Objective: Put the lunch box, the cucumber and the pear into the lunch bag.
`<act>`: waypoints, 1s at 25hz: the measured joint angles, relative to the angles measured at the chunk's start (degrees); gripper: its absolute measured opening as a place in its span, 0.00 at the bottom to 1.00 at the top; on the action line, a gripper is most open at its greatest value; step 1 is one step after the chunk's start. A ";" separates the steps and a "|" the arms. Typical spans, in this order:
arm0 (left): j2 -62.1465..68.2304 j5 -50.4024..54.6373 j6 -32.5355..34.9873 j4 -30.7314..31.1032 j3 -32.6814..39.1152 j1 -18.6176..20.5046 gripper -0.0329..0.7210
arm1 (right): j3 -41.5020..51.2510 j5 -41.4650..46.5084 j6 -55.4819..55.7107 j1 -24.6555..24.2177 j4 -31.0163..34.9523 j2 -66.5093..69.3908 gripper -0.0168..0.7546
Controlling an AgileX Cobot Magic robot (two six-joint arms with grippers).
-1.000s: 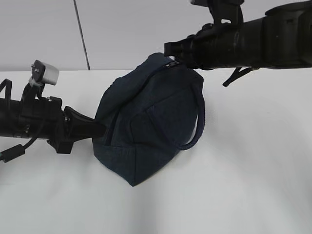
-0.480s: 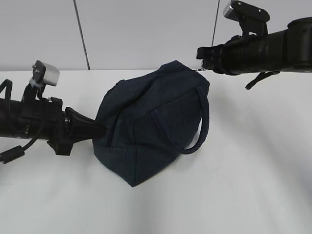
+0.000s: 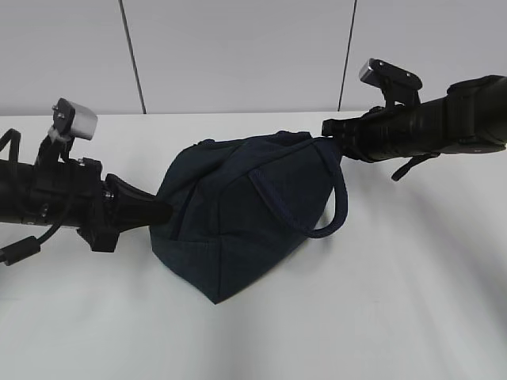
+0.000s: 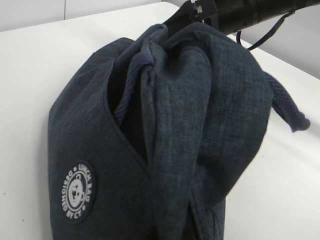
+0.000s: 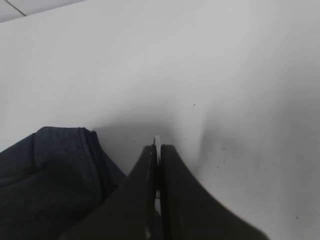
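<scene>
The lunch bag (image 3: 245, 214) sits near the middle of the white table (image 3: 412, 301), slumped and tipped up on one corner, its dark fabric bunched at the top and one loop handle (image 3: 333, 198) hanging down the right side. The lunch box, cucumber and pear are nowhere in sight from any angle, so I take it they are either inside already or off to the side; I can't tell which. The left gripper (image 3: 158, 212) is pressed together on the bag's left edge, pinning a fold of cloth low down. The right gripper (image 5: 157, 150) has its jaws squeezed tight, and a thin sliver of bright metal (image 5: 157, 142) shows between them, which looks like the zipper's ring pull; in the exterior view it meets the bag's top right corner. This reads as zipper work, with one arm anchoring and the other drawing the slider along. To do it well, I'd say the left should hold firm and low so the bag doesn't drag, while the right pulls straight along the zipper line, keeping the fabric taut and not lifting the bag off the table.
</scene>
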 joint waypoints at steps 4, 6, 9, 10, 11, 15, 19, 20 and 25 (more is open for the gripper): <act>0.00 0.00 0.00 0.00 0.00 0.00 0.05 | -0.04 2.88 0.65 -0.66 0.00 0.00 0.02; 0.00 -0.07 0.00 0.00 0.00 0.00 0.06 | -0.13 4.98 0.68 -0.86 0.00 0.00 0.02; -0.29 -0.07 0.00 0.00 0.05 0.00 0.12 | -0.13 6.12 0.78 -1.16 -0.19 -0.74 0.02; -0.57 -0.14 0.00 0.19 0.05 0.00 0.16 | -0.17 6.28 0.78 -1.16 -0.19 -1.40 0.02; -1.06 -0.21 0.00 0.23 0.05 0.00 0.21 | -0.17 6.62 0.78 -1.16 -0.23 -2.20 0.02; -4.25 -0.40 -0.05 0.49 0.10 0.05 0.46 | -0.17 10.35 0.78 -1.27 -0.56 -6.23 0.02; -8.51 -0.69 -3.65 0.65 -0.49 0.05 0.54 | -0.17 13.90 0.78 -1.27 -1.07 -9.50 0.02; -9.20 -0.84 -7.27 1.56 -1.45 0.05 0.54 | -0.17 14.11 0.78 -1.27 -1.24 -9.75 0.02; -9.68 0.07 -30.25 16.74 -15.09 -0.94 0.55 | -0.17 14.77 1.04 -1.27 -2.36 -9.85 0.02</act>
